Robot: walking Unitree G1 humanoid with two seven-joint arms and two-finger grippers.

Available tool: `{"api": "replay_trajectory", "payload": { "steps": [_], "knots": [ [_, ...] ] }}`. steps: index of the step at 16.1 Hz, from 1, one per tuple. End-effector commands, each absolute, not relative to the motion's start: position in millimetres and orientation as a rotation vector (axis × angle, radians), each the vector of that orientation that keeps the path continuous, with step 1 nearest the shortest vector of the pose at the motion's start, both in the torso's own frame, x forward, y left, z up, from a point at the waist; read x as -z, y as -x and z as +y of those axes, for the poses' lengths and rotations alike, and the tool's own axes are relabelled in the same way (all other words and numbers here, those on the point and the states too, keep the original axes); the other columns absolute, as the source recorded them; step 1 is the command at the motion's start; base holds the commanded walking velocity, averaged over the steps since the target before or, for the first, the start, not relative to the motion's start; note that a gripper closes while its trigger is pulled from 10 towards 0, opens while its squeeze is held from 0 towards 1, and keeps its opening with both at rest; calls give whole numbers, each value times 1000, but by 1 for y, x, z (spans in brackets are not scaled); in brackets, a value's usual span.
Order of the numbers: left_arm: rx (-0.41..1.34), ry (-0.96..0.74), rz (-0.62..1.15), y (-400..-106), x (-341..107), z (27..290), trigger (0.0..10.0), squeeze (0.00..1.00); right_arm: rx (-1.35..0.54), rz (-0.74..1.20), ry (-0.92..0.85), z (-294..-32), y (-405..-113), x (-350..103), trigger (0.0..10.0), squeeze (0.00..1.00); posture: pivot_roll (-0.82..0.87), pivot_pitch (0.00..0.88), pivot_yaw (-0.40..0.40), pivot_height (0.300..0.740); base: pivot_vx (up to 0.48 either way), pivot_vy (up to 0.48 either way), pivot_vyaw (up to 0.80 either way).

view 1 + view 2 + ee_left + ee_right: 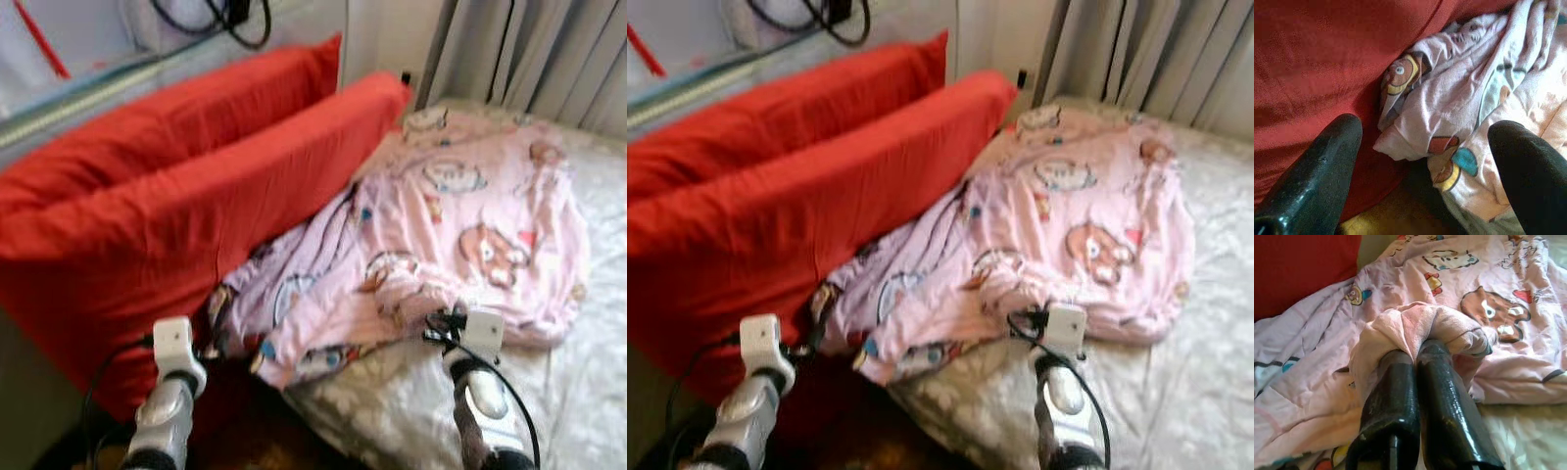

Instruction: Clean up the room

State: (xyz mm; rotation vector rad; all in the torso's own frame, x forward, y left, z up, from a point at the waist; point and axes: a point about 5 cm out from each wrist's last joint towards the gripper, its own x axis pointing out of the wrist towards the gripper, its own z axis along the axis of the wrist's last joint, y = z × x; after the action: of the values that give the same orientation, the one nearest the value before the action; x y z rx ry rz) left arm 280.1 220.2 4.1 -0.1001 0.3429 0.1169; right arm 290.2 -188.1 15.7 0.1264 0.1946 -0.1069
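Nearest, the right gripper (pixel 1418 355) has its two black fingers pressed together on a bunched fold of the pink blanket (pixel 470 215), the cloth pinched up into a small peak over the fingertips, as the right wrist view shows. Beside it, the left gripper (pixel 1425 147) hangs with its fingers wide apart, one on the side of the red pillows (pixel 176 186) and the other over the crumpled near corner of the blanket, holding nothing. That corner lies in loose folds at the edge of the bed (pixel 588 392), tucked against the front pillow, with a dark gap below it. Beyond the grippers the blanket, printed with cartoon animals, spreads rumpled across the white bed sheet, its far edge reaching toward the grey curtains (pixel 529 49). The two pillows stand on edge, one behind the other, leaning back along the bed's left side. Judging from this, the step in hand is straightening the blanket: one hold is made, the second is not. The next move likely calls for the left fingers to close on the near corner, so both arms can lift and spread the cloth flat without dragging it off the bed or snagging the pillow.
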Motion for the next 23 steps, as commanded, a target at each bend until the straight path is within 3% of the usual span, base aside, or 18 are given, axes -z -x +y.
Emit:
{"api": "replay_trajectory", "payload": {
  "steps": [1, 6, 23],
  "knots": [
    [-111, 65, 405, -270, 7, 222, 10000, 0, 117, 192, -127, -190, -290, -16, 10000, 0, 65, 55, -10, 740, 0, 0, 0],
    [-151, 56, 545, -247, 30, 226, 10000, 0, 108, 233, -124, -188, -285, -9, 10000, 0, 68, 64, -11, 740, 0, 0, 0],
    [-109, 43, 611, -233, 44, 216, 10000, 0, 109, 203, -76, -178, -284, -11, 10000, 0, 62, 25, -6, 740, 0, 0, 0]
  ]
}}
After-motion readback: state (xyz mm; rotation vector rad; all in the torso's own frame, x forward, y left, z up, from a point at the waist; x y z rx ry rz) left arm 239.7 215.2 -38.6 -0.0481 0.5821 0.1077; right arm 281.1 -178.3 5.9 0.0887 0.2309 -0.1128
